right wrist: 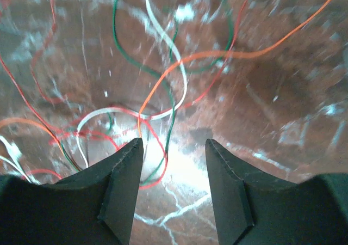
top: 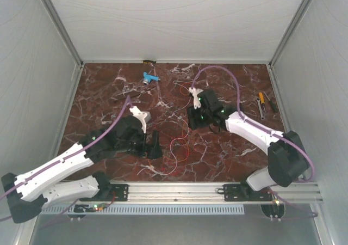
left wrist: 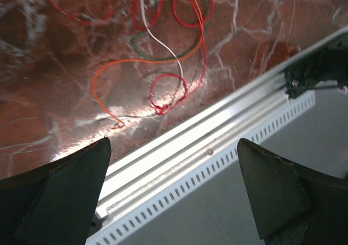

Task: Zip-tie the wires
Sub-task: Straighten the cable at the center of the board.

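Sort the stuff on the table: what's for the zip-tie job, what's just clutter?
Job:
- wires, loose at table centre

Clutter:
- blue-and-white piece, far side
- screwdriver, by the right wall

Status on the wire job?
Left pincer open, empty. Right pincer open, over thin red, orange, white, green wires, loose on red marble table. No obstruction seen.

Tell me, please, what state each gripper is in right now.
Left gripper: open wide, holding nothing.
Right gripper: open, gripping nothing; the wires lie loose beneath it.
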